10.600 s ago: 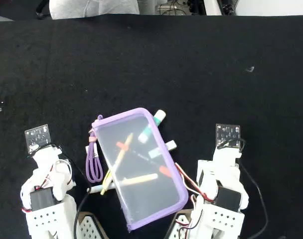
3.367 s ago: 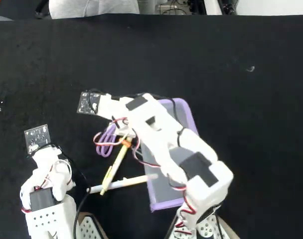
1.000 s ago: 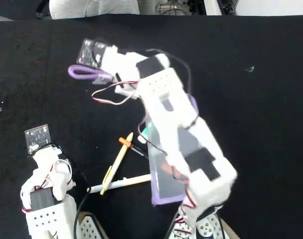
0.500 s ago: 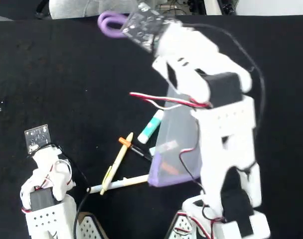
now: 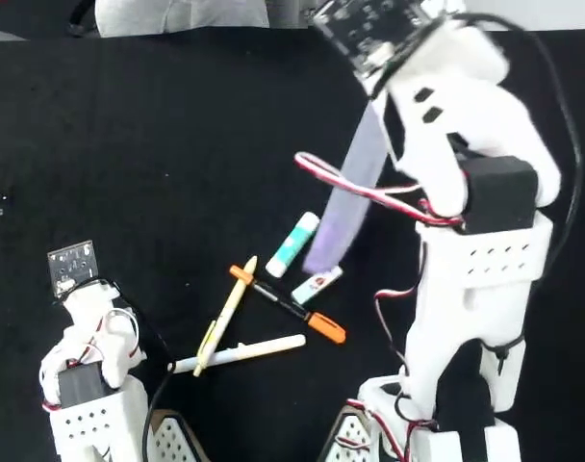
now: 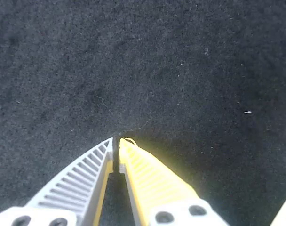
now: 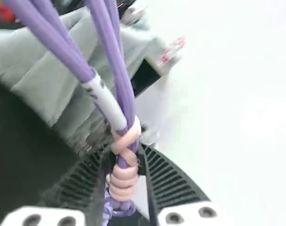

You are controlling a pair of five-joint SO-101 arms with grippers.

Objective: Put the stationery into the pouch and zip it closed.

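My right gripper (image 7: 124,157) is shut on the pink knot (image 7: 123,165) of the pouch's purple strap (image 7: 108,56), raised high over the table. In the high view the clear, purple-edged pouch (image 5: 354,189) hangs from the right arm (image 5: 466,144), edge-on, with its lower end near the table. Loose stationery lies below it: a green-capped stick (image 5: 292,243), a small white piece (image 5: 317,285), a black pen with orange ends (image 5: 291,306), a yellow pen (image 5: 225,318) and a white pen (image 5: 240,354). My left gripper (image 6: 118,141) is shut and holds nothing, just above the black cloth.
The left arm (image 5: 86,356) sits folded at the near left corner. Black cloth (image 5: 158,135) covers the table. A grey-white bundle (image 5: 177,14) lies beyond the far edge.
The right arm swung up and to the right, lifting the pouch by its strap off the table. The orange-ended pen and small white piece now lie on the cloth.
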